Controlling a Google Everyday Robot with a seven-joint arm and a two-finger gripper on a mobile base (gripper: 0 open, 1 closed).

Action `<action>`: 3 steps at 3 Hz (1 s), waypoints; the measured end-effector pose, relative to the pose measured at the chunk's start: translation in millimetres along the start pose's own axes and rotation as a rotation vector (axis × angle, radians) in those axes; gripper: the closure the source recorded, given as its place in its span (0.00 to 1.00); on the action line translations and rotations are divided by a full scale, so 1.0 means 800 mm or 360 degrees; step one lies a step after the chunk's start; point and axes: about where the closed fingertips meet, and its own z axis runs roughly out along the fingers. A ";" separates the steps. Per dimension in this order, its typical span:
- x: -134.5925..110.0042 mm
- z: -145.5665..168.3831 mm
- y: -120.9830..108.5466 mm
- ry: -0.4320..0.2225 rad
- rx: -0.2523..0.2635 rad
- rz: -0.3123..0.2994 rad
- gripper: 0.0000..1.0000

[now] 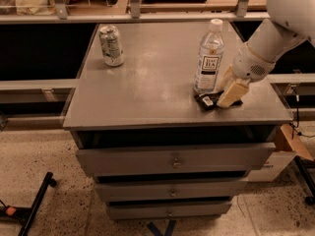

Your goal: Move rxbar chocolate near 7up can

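Note:
The rxbar chocolate (207,101) is a flat black wrapper with a white patch, lying near the front right of the cabinet top (147,87). My gripper (228,88) is down at the bar's right end, right of the water bottle. Its two cream fingers (231,94) are closed on the bar. The bar rests on the surface. The 7up can (111,45) stands upright at the back left of the top, far from the bar.
A clear plastic water bottle (208,58) stands upright just behind the bar, close to my gripper. The grey cabinet has three drawers (172,160) below. A cardboard box (290,146) sits on the floor at right. A rail (147,17) runs behind.

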 end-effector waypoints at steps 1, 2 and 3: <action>0.019 -0.019 0.010 -0.0037 0.0049 0.0083 1.00; 0.033 -0.057 0.021 -0.0113 0.0135 0.0162 1.00; 0.030 -0.105 0.027 -0.0177 0.0253 0.0199 1.00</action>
